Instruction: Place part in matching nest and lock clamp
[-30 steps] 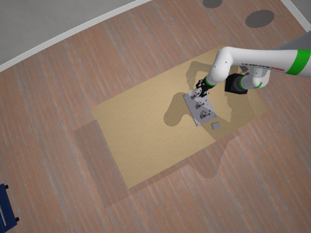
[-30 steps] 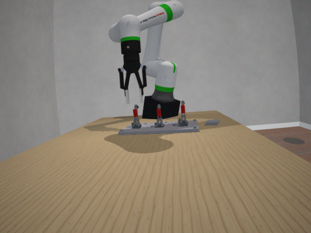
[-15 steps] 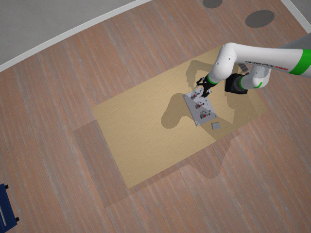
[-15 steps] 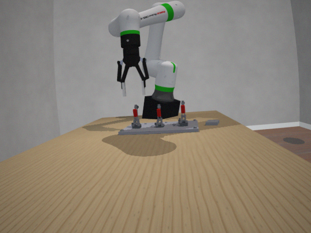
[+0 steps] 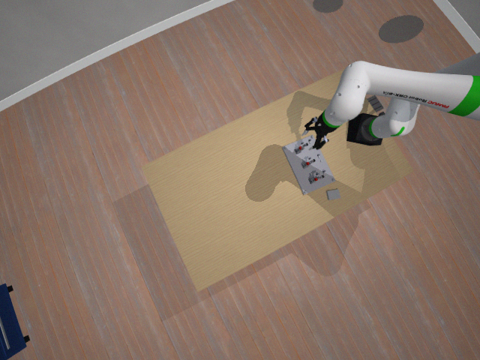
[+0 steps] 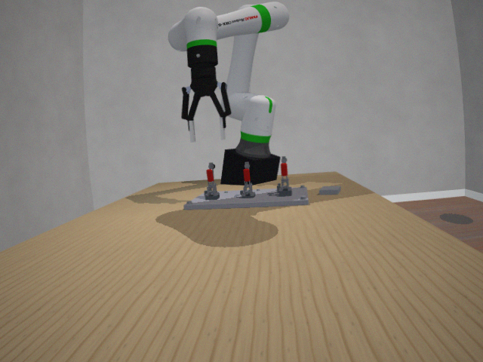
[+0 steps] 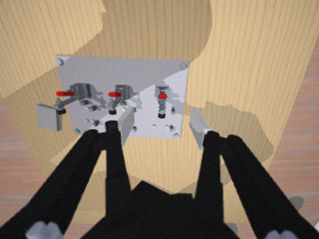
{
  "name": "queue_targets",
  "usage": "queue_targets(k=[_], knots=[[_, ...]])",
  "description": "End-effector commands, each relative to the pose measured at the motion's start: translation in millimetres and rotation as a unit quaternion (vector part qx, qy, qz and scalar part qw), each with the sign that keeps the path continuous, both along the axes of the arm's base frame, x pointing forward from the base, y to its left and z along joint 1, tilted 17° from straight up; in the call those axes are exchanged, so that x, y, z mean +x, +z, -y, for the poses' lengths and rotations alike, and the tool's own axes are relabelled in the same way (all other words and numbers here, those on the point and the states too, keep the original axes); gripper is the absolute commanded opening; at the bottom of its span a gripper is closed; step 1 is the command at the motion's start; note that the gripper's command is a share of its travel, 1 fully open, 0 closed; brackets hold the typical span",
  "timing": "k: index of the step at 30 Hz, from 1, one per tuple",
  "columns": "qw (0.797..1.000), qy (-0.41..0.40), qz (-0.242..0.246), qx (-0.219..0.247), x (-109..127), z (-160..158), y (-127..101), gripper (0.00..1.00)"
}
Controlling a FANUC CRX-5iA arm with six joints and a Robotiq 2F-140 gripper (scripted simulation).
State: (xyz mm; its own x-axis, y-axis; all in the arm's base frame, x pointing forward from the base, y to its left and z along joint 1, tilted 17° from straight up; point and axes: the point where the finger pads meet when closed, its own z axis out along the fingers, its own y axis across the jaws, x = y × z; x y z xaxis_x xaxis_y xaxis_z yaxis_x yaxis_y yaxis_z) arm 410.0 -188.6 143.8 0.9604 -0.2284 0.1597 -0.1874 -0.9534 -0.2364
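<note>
The grey fixture plate [image 5: 296, 169] [image 6: 234, 204] [image 7: 125, 70] lies on the wooden table and carries three nests in a row. Each nest has a clamp with a red handle, and all three handles stand upright in the exterior view. The grey part [image 5: 333, 194] [image 6: 329, 190] [image 7: 48, 118] lies flat on the table just past one end of the plate, beside the end clamp [image 5: 316, 179] [image 6: 284, 169] [image 7: 65, 93]. My gripper [image 5: 314, 136] [image 6: 207, 135] [image 7: 161, 116] is open and empty. It hangs high above the clamp at the other end [image 5: 300, 147] [image 6: 210, 175] [image 7: 161, 96].
The robot's black base [image 5: 362, 131] [image 6: 265, 164] stands just behind the plate. The middle clamp [image 5: 307, 163] [image 6: 246, 173] [image 7: 116, 94] stands between the two end clamps. The table's edge runs close behind the part. A blue object [image 5: 7, 321] sits on the floor far off.
</note>
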Motion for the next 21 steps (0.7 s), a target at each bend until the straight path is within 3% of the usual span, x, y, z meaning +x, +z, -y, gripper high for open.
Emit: queue_targets(k=[1,10,21], knots=[[1.000,0.000,0.000,0.000,0,-3,1,0.58],[1.000,0.000,0.000,0.000,-3,-35,7,0.58],[1.000,0.000,0.000,0.000,-10,-141,27,0.58]])
